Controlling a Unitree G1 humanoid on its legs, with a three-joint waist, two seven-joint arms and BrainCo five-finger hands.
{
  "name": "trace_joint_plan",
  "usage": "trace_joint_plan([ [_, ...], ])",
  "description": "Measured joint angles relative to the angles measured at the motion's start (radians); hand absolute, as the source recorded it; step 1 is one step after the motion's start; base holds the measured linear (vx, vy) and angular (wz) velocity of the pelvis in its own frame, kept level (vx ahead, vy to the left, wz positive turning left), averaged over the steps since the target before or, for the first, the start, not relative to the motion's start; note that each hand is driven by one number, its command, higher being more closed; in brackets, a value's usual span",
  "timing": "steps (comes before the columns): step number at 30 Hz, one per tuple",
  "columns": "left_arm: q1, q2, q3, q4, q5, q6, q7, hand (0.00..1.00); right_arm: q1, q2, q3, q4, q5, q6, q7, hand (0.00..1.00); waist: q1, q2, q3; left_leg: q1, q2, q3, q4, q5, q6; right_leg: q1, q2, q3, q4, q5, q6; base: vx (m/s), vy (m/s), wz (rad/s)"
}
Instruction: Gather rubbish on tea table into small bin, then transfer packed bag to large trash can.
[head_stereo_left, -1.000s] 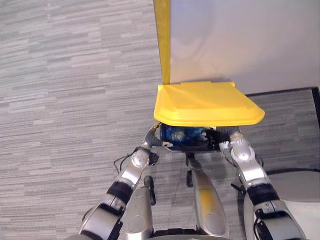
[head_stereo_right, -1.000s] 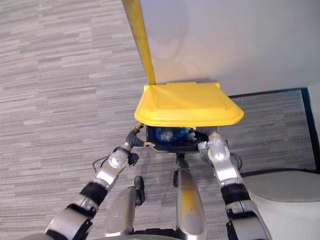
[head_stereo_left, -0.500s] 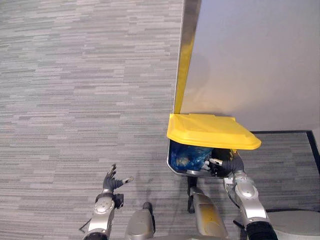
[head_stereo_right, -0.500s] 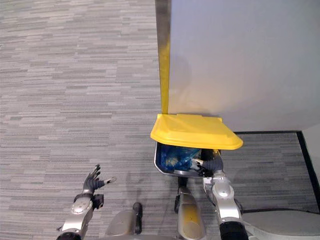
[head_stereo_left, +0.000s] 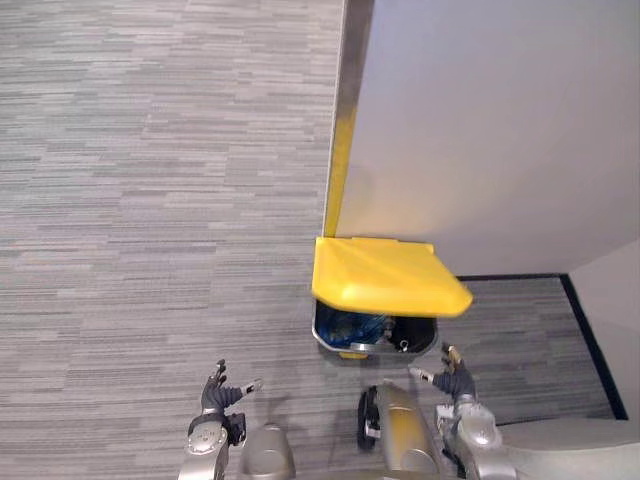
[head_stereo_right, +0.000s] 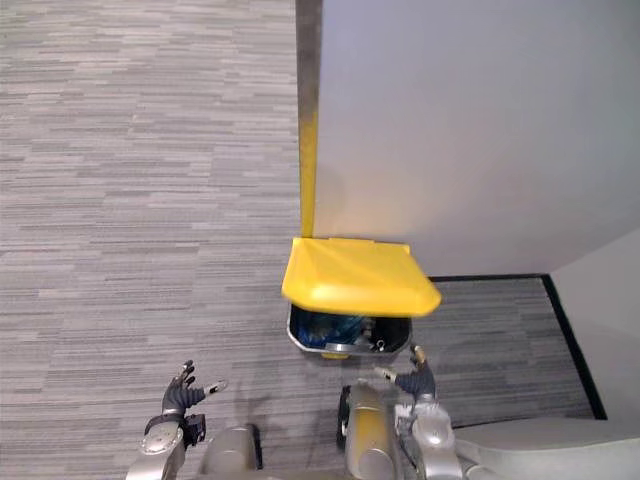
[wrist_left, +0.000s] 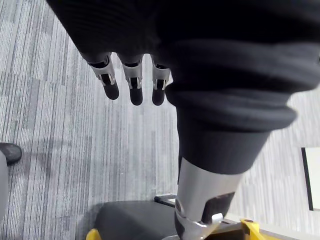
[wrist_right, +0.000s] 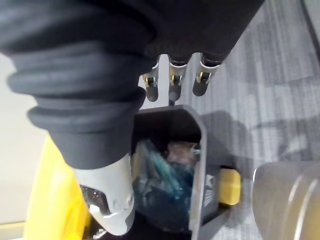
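Note:
The large grey trash can (head_stereo_left: 332, 338) stands on the carpet against the wall, its yellow lid (head_stereo_left: 385, 276) tilted half up over the opening. Inside lies the blue packed bag (head_stereo_left: 352, 325), with crumpled rubbish showing (wrist_right: 161, 176). My right hand (head_stereo_left: 456, 380) hovers just in front of the can's near right corner, apart from it, fingers (wrist_right: 172, 75) straight and empty. My left hand (head_stereo_left: 215, 393) is low at the left over bare carpet, a good way from the can, its fingers (wrist_left: 132, 86) spread and holding nothing.
A pale wall panel (head_stereo_left: 500, 130) with a metal and yellow edge (head_stereo_left: 340, 170) rises behind the can. A dark floor strip (head_stereo_left: 585, 335) borders the carpet on the right. The can's yellow pedal (wrist_right: 231, 185) sticks out at its base. Grey carpet (head_stereo_left: 150, 200) stretches left.
My right hand has come out of the can's opening and drawn back, fingers still straight. The camera has shifted, showing more floor and wall. The left hand has moved away from the can and is now low at the left.

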Motion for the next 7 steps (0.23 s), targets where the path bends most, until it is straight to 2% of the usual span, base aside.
trace_joint_plan([
  [1, -0.001, -0.018, -0.001, -0.001, 0.0, -0.001, 0.0, 0.0, -0.006, -0.01, -0.005, 0.023, 0.001, 0.0, -0.003, 0.0, 0.007, 0.001, -0.011, 0.001, 0.001, 0.023, -0.04, 0.03, -0.01, 0.023, 0.005, -0.006, -0.097, -0.023, -0.041, -0.03, -0.144, -0.26],
  [2, -0.007, -0.026, -0.002, 0.01, 0.0, 0.0, -0.001, 0.0, -0.029, -0.019, -0.018, 0.08, 0.001, 0.003, -0.006, 0.0, -0.006, 0.009, -0.015, 0.008, 0.0, 0.028, -0.078, 0.061, -0.013, 0.026, 0.009, -0.018, -0.133, -0.015, -0.058, -0.04, -0.137, -0.11],
  [3, -0.007, -0.026, -0.002, 0.013, 0.0, 0.0, -0.001, 0.0, -0.034, -0.021, -0.023, 0.103, 0.001, 0.006, -0.011, 0.0, -0.018, 0.012, -0.016, 0.014, 0.0, 0.028, -0.095, 0.076, -0.015, 0.033, 0.009, -0.023, -0.144, -0.01, -0.062, -0.04, -0.086, 0.11],
  [7, -0.004, -0.004, -0.001, 0.055, 0.0, -0.001, -0.001, 0.0, -0.019, -0.027, -0.05, 0.184, 0.003, 0.017, -0.017, 0.0, -0.014, 0.027, -0.046, 0.059, -0.007, 0.027, -0.186, 0.13, -0.015, 0.059, 0.011, -0.039, -0.19, 0.015, -0.064, -0.03, -0.023, 0.1],
])
